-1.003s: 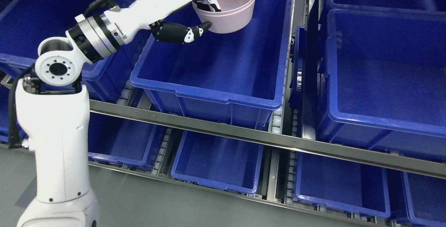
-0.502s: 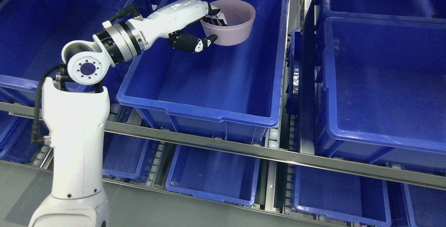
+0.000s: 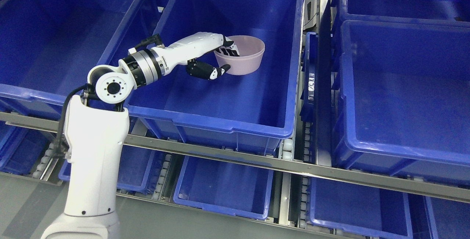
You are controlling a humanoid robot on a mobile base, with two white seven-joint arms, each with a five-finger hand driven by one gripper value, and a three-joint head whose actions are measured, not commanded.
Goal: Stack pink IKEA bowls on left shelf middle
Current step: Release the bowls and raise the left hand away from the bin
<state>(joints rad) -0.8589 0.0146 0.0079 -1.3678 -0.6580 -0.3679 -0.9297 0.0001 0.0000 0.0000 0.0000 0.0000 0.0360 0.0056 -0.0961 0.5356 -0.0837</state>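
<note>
Head view: left robot hand [image 3: 220, 57] pinches pink bowl's [image 3: 244, 62] rim, fingers inside, thumb outside.

The left hand [image 3: 214, 57] grips the near rim of a pink bowl [image 3: 244, 57], fingers inside and thumb outside, within a blue bin [image 3: 220, 121] on the shelf.

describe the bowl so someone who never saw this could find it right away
Find the big blue bin at top centre, where the white arm reaches in. Toward its far right sits a pink bowl, with the left hand gripping its near rim. It is the only pink thing among all-blue bins.
</note>
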